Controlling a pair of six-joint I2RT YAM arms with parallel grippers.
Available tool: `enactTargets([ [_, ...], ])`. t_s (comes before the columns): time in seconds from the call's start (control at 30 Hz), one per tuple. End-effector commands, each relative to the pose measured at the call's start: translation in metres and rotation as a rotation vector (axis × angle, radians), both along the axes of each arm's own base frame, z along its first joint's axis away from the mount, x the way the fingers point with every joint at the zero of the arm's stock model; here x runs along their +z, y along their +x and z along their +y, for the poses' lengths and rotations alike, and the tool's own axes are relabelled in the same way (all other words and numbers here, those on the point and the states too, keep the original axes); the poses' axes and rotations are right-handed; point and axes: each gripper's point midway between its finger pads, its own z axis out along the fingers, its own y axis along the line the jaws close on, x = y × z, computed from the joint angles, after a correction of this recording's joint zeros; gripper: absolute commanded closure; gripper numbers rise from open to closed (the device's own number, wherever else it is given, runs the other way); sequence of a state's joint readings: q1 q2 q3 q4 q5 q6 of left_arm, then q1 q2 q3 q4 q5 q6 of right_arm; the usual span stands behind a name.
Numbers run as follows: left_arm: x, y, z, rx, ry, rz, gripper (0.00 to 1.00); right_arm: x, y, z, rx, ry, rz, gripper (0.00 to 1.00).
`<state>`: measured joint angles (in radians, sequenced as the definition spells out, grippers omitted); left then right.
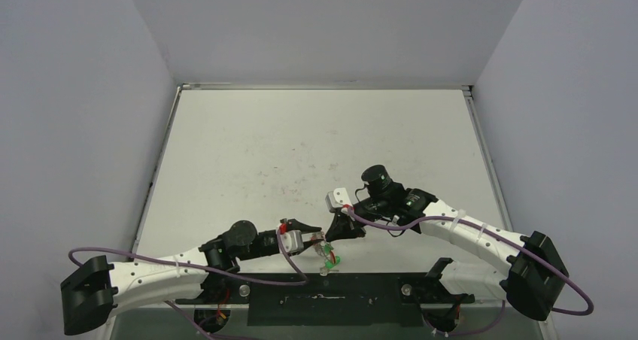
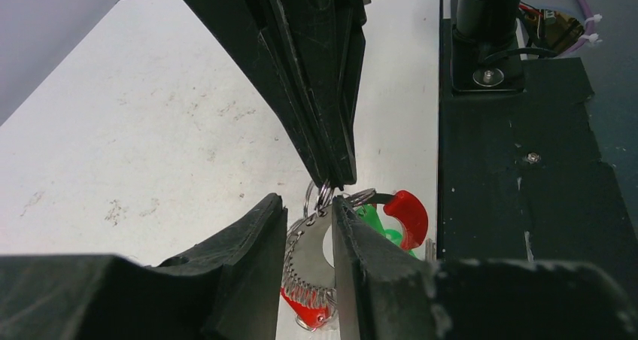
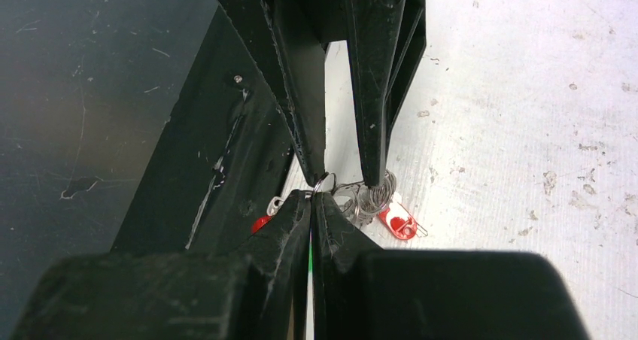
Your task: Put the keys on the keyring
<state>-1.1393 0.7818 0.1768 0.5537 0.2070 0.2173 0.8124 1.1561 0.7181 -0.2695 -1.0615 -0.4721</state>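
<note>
The keyring (image 2: 308, 259), a silvery coil with a red sleeve (image 2: 406, 216), stands between the fingers of my left gripper (image 2: 307, 204), which is still part open around the coil. The right gripper (image 2: 331, 183) comes down from above and is shut on a small wire ring (image 2: 314, 197) at the coil's top. The green-headed keys (image 2: 374, 220) hang just behind the left gripper's right finger. From the right wrist, my right gripper (image 3: 312, 195) is pinched tight, with the coil (image 3: 372, 201) and a red piece (image 3: 397, 223) beyond it. From above, both grippers (image 1: 320, 238) (image 1: 336, 231) meet over the keys (image 1: 332, 261).
A black base strip (image 1: 323, 299) with bolts runs along the table's near edge, directly under the keys. The white table (image 1: 301, 144) stretches away behind the grippers. Grey walls close in on three sides.
</note>
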Motion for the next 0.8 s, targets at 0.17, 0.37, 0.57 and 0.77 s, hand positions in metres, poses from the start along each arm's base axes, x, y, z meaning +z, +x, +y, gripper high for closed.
enactTargets([
  [0.17, 0.0456, -0.0017, -0.0026, -0.01, -0.121, -0.05, 0.81, 0.0308, 0.0069, 0.0121, 0.014, 0.103, -0.077, 1.0],
  [0.37, 0.0398, -0.0004, -0.0052, -0.009, -0.098, -0.04, 0.82, 0.0321, 0.0077, 0.0125, 0.008, 0.107, -0.077, 1.0],
  [0.57, 0.0386, 0.0018, -0.0099, -0.01, -0.091, -0.044, 0.77, 0.0305, 0.0082, 0.0123, 0.002, 0.102, -0.074, 1.0],
  [0.77, 0.0411, 0.002, -0.0102, -0.011, -0.096, -0.05, 1.0, 0.0267, 0.0106, 0.0111, -0.016, 0.089, -0.078, 1.0],
])
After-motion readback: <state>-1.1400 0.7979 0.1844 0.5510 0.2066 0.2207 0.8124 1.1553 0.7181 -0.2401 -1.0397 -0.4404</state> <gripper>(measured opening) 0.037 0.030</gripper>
